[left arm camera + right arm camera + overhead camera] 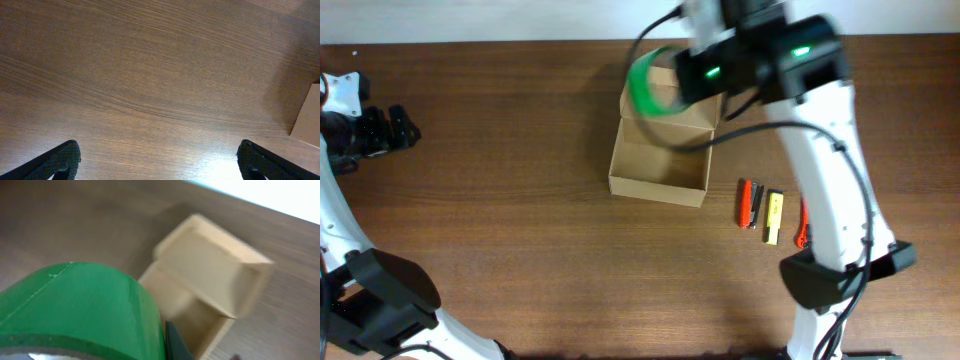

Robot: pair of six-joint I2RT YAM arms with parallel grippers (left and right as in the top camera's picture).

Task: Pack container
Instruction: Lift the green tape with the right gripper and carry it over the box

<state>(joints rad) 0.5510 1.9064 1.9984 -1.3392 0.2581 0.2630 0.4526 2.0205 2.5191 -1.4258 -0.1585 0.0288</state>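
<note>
The right gripper (670, 82) hangs above the open tan cardboard box (655, 190), clamped on a glossy green tape roll (75, 310); the left gripper (160, 160) sits far left, fingers spread wide over the woodgrain table (150, 75).

Matt tan cardboard container (657, 172); glossy green tape roll (75, 307) — wood-grain table (150, 75).

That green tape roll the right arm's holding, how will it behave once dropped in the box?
The green tape roll is round, so on edge it would likely roll; flat, it should stay. It looks rigid and fairly dense, so the light cardboard box may shift.
</note>
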